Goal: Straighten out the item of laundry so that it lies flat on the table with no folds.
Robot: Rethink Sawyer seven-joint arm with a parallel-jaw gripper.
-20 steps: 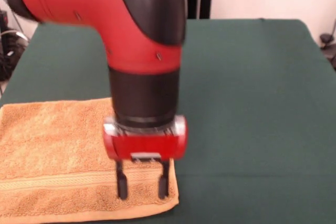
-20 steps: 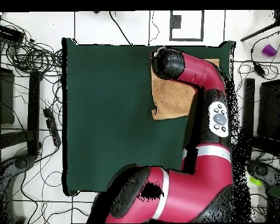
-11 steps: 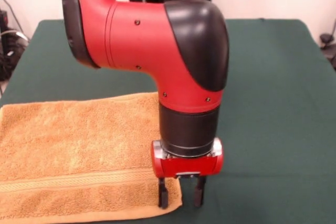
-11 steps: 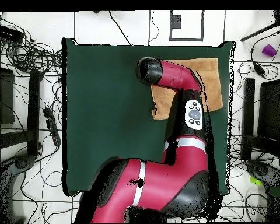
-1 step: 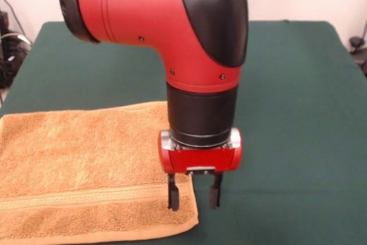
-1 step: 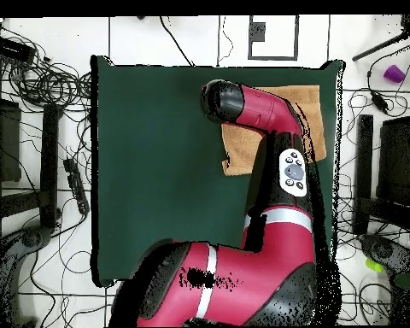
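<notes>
The orange-tan towel (image 5: 86, 170) lies spread on the green bench (image 5: 287, 113), in the front view at the near left corner, with its woven band running along the near edge. Its surface looks mostly flat; the right edge is slightly wavy. The claw (image 5: 194, 194) hangs from the red and black arm (image 5: 172, 32) pointing straight down at the towel's near right corner. Its two fingers are apart, one (image 5: 173, 196) over the towel's edge and the other over bare cloth of the bench, and nothing is between them. In the overhead view the arm (image 6: 260, 111) covers part of the towel (image 6: 243, 149).
</notes>
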